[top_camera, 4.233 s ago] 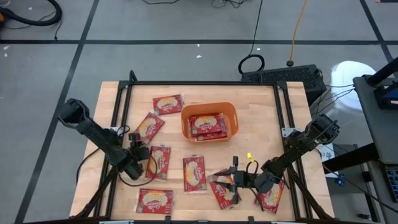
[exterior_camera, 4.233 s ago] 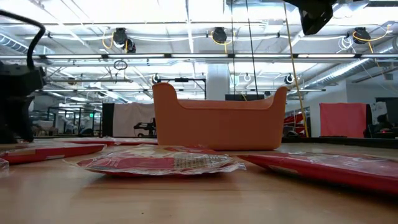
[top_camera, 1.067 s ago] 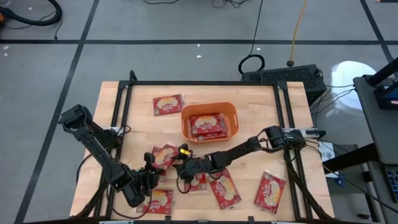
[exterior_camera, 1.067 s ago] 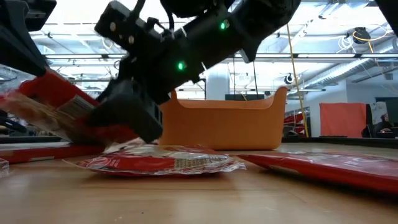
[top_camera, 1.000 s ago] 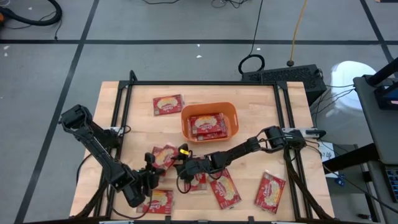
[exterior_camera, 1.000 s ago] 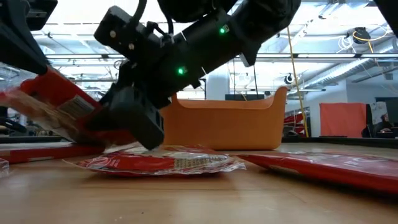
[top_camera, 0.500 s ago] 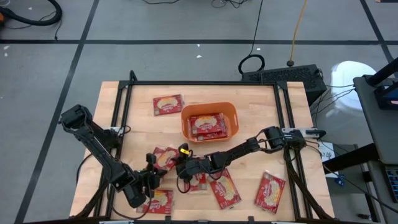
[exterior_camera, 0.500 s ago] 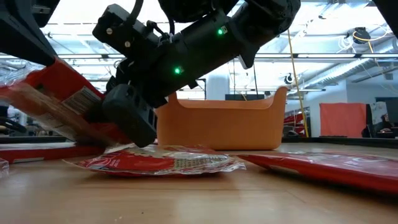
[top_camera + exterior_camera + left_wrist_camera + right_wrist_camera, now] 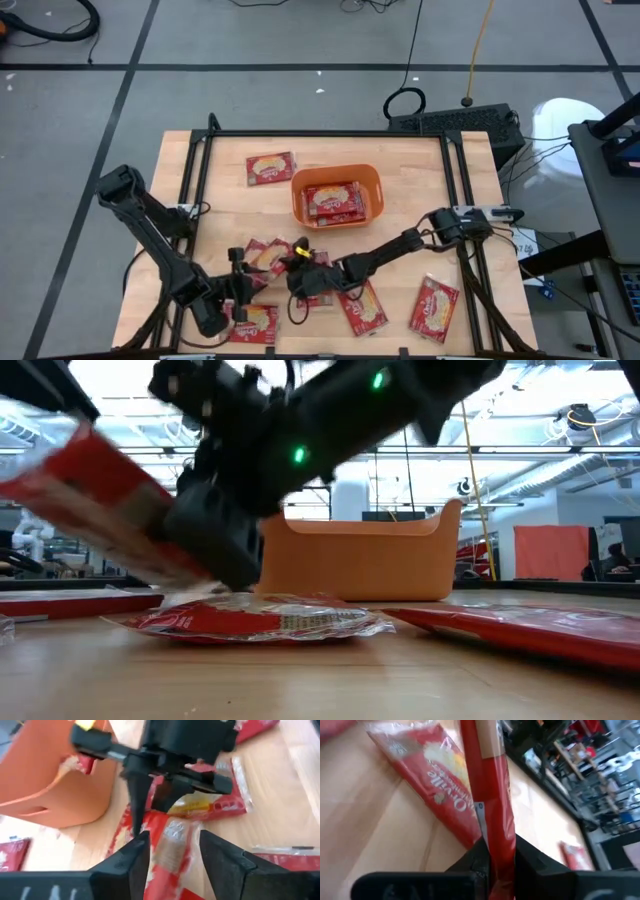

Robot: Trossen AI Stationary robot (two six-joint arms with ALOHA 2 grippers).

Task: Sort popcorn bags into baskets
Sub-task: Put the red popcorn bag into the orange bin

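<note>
Near edge of desk (image 9: 200, 170): left gripper (image 9: 243, 290) hovering, jaws parted around a raised popcorn bag (image 9: 172, 845). Just beyond: right gripper (image 9: 300, 280) clamping that same packet (image 9: 487, 795). Far centre: orange basket (image 9: 336, 196) holding bags. Carrying step likely underway; next, passing the packet to the left gripper.

High cam: straight down, whole table (image 9: 400, 180). Low cam: tabletop level, facing the bin (image 9: 350, 560). Wrist cams close-up; all share mid-table.
</note>
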